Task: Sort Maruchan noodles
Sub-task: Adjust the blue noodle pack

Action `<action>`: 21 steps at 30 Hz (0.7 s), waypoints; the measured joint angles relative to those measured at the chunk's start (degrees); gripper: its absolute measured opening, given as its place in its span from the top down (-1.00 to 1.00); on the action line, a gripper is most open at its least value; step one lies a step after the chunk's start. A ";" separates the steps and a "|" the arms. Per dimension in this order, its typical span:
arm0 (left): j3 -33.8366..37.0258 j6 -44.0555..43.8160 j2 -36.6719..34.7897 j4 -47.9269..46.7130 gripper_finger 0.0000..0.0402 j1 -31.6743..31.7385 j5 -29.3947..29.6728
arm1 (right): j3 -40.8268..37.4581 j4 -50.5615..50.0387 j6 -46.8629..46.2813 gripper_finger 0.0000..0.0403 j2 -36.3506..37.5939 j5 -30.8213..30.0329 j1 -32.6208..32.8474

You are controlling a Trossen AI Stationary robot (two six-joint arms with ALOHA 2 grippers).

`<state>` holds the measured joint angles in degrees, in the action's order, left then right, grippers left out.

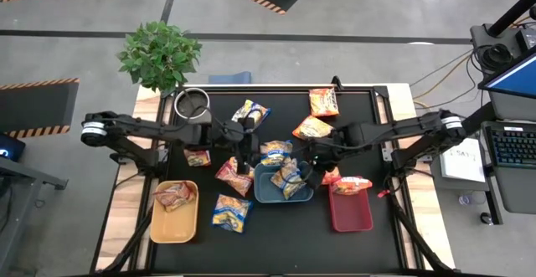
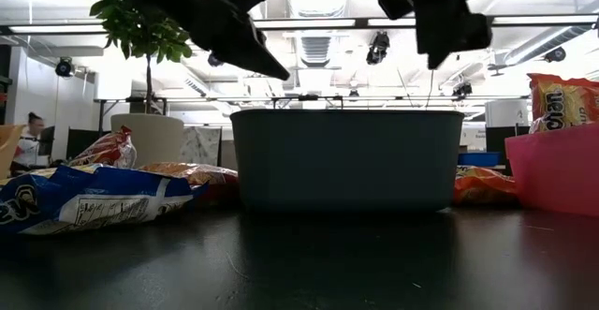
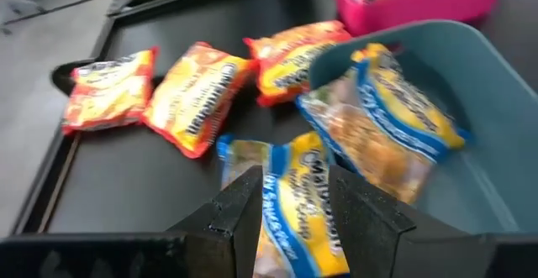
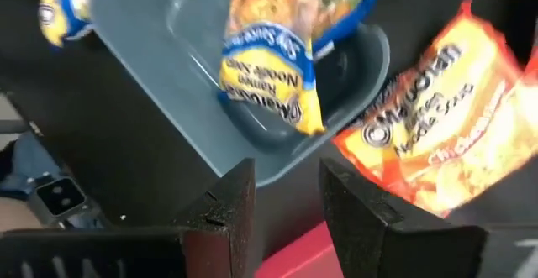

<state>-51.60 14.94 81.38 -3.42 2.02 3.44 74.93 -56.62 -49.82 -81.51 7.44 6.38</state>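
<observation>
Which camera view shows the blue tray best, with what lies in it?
The high view: the whole blue tray shows, holding blue-and-yellow noodle packets. The low view shows only its side wall. Both wrist views show part of it with packets inside.

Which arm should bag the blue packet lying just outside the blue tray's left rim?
Left. The left gripper hangs open directly above that blue packet; the right gripper is over the blue tray's other side.
</observation>
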 joint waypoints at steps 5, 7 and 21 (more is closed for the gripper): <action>-0.02 -0.06 0.00 -2.15 0.40 -2.43 0.00 | -0.80 -0.15 -0.39 0.40 -1.26 -3.71 1.13; 0.20 -0.32 0.00 -2.30 0.40 -3.09 -0.01 | -0.80 -0.03 0.45 0.40 -1.89 -7.43 1.23; 0.60 -5.18 0.00 -4.16 0.40 -4.91 -0.02 | -0.84 4.14 10.63 0.40 -8.94 -9.19 1.23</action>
<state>-51.00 9.76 81.38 -7.58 -2.89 3.42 74.08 -52.47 -39.19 -90.44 -1.75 7.62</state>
